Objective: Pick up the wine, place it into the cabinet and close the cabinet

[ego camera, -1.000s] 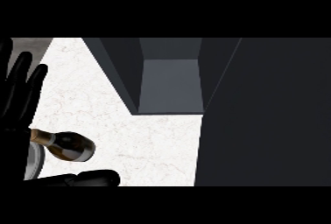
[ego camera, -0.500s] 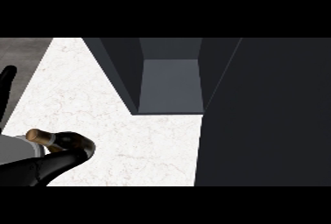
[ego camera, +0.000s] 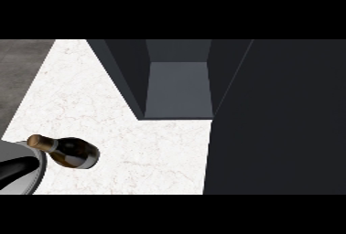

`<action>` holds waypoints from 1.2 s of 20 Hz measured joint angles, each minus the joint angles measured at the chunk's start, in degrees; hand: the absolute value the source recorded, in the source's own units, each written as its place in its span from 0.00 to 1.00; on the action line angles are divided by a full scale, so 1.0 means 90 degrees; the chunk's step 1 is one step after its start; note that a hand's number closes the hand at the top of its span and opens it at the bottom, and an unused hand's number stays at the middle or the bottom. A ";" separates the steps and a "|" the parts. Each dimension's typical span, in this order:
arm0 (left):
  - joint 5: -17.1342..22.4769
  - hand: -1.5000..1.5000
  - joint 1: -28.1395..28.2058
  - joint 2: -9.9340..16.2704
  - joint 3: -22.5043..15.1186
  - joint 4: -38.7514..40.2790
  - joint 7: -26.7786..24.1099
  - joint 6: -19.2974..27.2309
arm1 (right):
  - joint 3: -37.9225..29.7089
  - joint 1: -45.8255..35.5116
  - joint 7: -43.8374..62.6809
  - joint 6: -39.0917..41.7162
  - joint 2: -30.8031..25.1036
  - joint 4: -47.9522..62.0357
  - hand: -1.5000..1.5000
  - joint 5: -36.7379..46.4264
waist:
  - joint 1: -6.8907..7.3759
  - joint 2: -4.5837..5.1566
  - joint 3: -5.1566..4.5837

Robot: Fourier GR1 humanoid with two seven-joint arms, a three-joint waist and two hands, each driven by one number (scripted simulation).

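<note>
At about 8 o'clock, a round grey object (ego camera: 20, 155) is standing at the edge. A moment ago black fingers were showing there, standing up at the left edge and reaching along the bottom. Now only one finger is showing, so I cannot tell if they are spread, pressed together or pinching anything. I also cannot tell which arm this is.

Right beside the grey object, the wine bottle (ego camera: 71, 153) is sitting in nearly the same spot as before. Its cork end is pointing toward 10 o'clock and looks to be touching the grey object. The fat end is pointing toward 4 o'clock. I cannot tell if the bottle is lying on the white counter (ego camera: 101, 91) or being lifted.

The cabinet (ego camera: 177, 87) is standing open at 12 o'clock, well apart from the bottle, and nothing is showing inside it. A big dark panel (ego camera: 283, 114) is filling the side from 1 to 5 o'clock. It is probably the open door.

So I think the job is only starting. The wine is not yet in the cabinet, and the cabinet is not yet closed.
</note>
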 measured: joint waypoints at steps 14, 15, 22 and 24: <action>0.1510 0.00 0.1719 -0.0224 0.1183 0.0578 -0.1740 -0.0867 | 0.0257 -0.0300 0.0171 -0.0341 0.0019 0.0011 0.00 0.0084 | 0.0007 0.0003 -0.0006; 0.1555 0.00 0.1846 -0.0301 0.1215 0.0680 -0.1932 -0.0925 | 0.0290 -0.0295 0.0184 -0.0362 0.0003 0.0007 0.00 0.0091 | -0.0004 0.0002 -0.0007; 0.1863 0.00 0.2255 -0.0485 0.1394 0.1546 -0.2848 -0.1397 | 0.0196 -0.0470 0.0243 -0.0389 -0.0083 0.0015 0.00 0.0105 | -0.0024 0.0009 -0.0002; 0.1957 0.00 0.2410 -0.0493 0.1439 0.1732 -0.3067 -0.1586 | 0.0326 -0.0418 0.0227 -0.0441 -0.0070 0.0009 0.00 0.0119 | -0.0031 0.0005 -0.0001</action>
